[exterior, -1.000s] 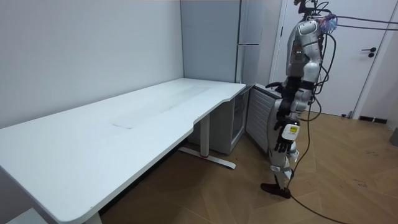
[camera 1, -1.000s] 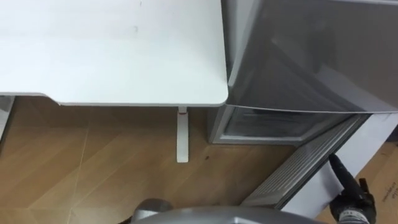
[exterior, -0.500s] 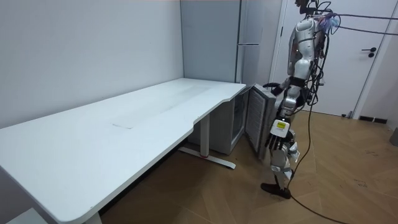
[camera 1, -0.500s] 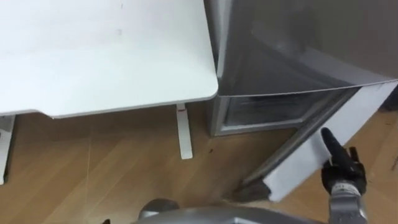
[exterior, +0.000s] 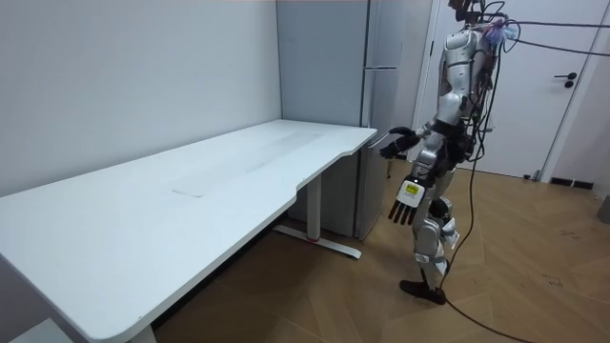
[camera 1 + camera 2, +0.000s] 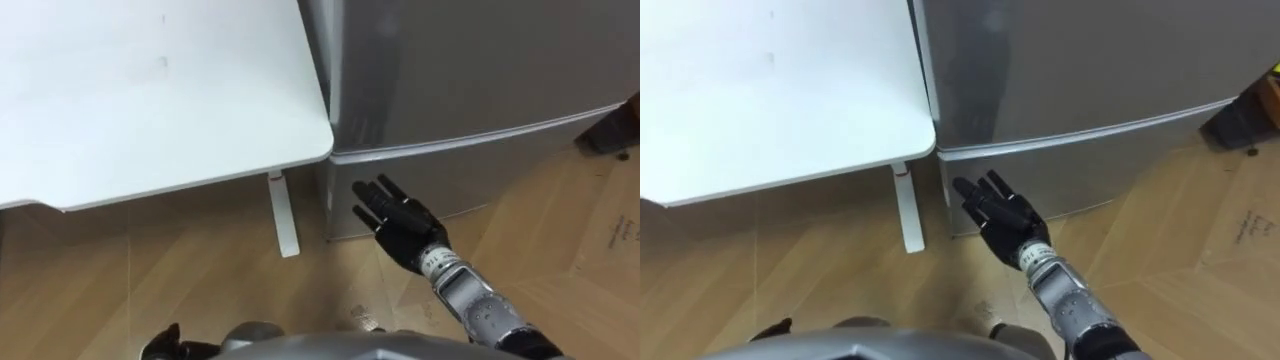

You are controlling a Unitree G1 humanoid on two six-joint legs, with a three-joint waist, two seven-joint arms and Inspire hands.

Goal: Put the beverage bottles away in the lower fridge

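Note:
The grey fridge point(image 6: 460, 70) stands right of the white table. Its lower door point(image 6: 500, 160) is closed, with a seam line above it. My right hand point(image 6: 405, 225) reaches in from the lower right, open with fingers spread, in front of the lower door's left part; whether it touches the door I cannot tell. In the room view I stand facing the fridge point(image 5: 381, 114) with the right hand point(image 5: 393, 146) held out and my left hand point(image 5: 403, 203) hanging open at my side. Neither hand holds anything.
The white table point(image 6: 150, 100) meets the fridge's left side, and its leg point(image 6: 283, 215) stands on the wooden floor. Some handwriting is on the floor at the right. A white room door point(image 5: 562, 86) is behind me.
The lower fridge door has swung from open to closed. My right hand moved left from the door's outer edge to its front. My feet stayed in place and the view shifted.

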